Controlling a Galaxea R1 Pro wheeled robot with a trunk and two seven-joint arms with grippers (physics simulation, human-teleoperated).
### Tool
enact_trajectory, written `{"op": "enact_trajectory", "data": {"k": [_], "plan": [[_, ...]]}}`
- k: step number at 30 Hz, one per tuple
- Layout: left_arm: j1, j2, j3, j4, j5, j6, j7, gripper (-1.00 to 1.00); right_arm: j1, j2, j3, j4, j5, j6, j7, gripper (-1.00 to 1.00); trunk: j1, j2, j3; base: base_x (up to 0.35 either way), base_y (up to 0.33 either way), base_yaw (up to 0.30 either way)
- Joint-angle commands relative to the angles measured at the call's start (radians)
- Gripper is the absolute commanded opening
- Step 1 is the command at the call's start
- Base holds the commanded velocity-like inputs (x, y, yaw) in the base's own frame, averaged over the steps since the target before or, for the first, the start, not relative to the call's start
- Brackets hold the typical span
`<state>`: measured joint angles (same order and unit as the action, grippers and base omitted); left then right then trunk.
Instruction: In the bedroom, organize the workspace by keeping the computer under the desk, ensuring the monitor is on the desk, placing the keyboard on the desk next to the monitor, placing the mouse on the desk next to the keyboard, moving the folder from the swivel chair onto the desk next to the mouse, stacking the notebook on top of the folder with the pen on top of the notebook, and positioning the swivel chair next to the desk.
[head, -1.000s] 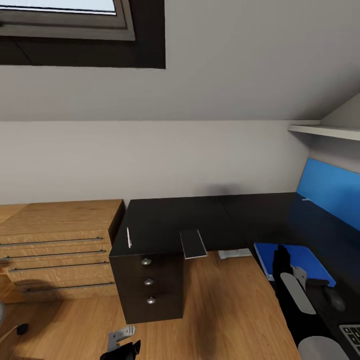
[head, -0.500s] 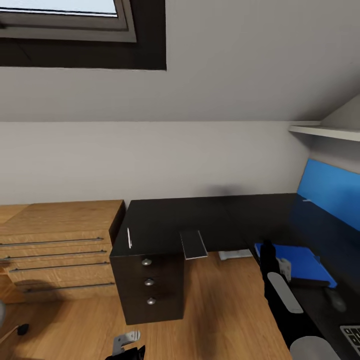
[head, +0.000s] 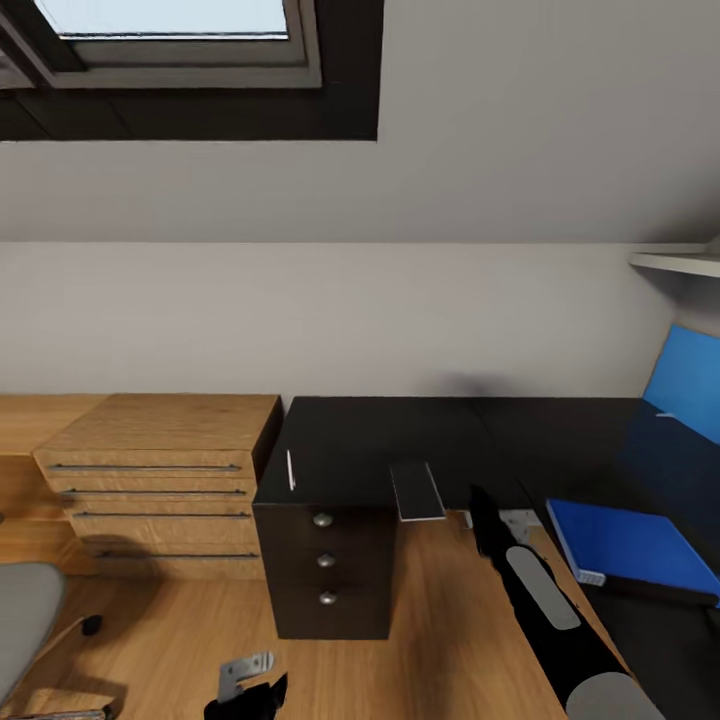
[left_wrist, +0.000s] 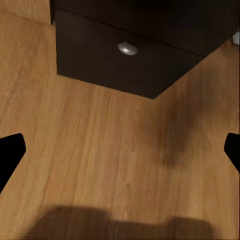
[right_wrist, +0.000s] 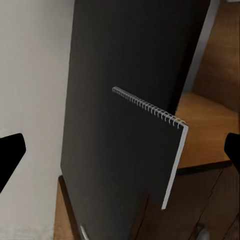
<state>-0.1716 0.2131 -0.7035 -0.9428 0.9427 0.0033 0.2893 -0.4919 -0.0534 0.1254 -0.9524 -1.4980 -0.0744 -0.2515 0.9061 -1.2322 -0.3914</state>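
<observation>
A black L-shaped bench (head: 400, 440) stands against the far wall, with a drawer unit (head: 325, 575) of three round knobs under its left end. On the bench top, near its left edge, lies a thin white pen (head: 290, 469). A dark notebook (head: 416, 490) with a spiral edge lies at the near edge of the bench and hangs a little over it; the right wrist view shows the notebook (right_wrist: 150, 150) flat on the dark top with its wire spine visible. On the right part of the bench lies a blue folder (head: 630, 545), well apart from the notebook. Left of the bench stands a wooden dresser (head: 160, 480) with long handles, and at the near left a part of a grey chair seat (head: 25, 620) is seen. The right gripper (head: 480, 505) is over the floor, just beside the near edge of the bench and right of the notebook; its jaws are apart and hold nothing. The left gripper (head: 245, 690) is low at the near side over the wooden floor (head: 450, 620), in front of the drawer unit, and its jaws are also apart and empty.
</observation>
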Motion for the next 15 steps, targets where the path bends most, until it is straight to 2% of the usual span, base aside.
{"op": "enact_trajectory", "data": {"k": [1, 2, 3, 6, 9, 15], "plan": [[0.017, 0.021, -0.004, -0.047, 0.006, -0.002, 0.009, 1.0, 0.0, -0.001, 0.005, -0.002, -0.01, 0.023, -0.009, 1.0, 0.0, -0.001, -0.001, 0.0, 0.0, 0.24], [0.034, 0.043, -0.004, -0.091, 0.01, -0.003, 0.01, 1.0, 0.0, -0.001, 0.007, -0.002, -0.011, 0.045, -0.012, 1.0, 0.0, -0.001, -0.001, 0.0, 0.0, 0.238], [0.056, 0.074, -0.004, -0.156, 0.03, -0.004, 0.01, 1.0, 0.0, -0.001, 0.009, -0.002, -0.012, 0.065, -0.014, 1.0, 0.004, -0.008, -0.004, 0.0, 0.0, 0.191], [0.079, 0.119, -0.004, -0.231, 0.117, -0.005, 0.015, 1.0, 0.0, 0.006, 0.01, -0.003, -0.014, 0.074, -0.008, 1.0, 0.015, -0.029, -0.014, 0.0, 0.0, 0.087], [0.086, 0.134, -0.005, -0.255, 0.161, -0.007, 0.019, 1.0, 0.0, 0.016, 0.007, -0.006, -0.012, 0.068, -0.001, 1.0, 0.027, -0.05, -0.023, 0.0, 0.0, 0.022], [0.087, 0.137, -0.008, -0.261, 0.172, -0.008, 0.023, 1.0, 0.0, 0.015, 0.005, -0.006, -0.007, 0.064, 0.021, 1.0, 0.05, -0.092, -0.042, 0.0, 0.0, 0.002]]}}
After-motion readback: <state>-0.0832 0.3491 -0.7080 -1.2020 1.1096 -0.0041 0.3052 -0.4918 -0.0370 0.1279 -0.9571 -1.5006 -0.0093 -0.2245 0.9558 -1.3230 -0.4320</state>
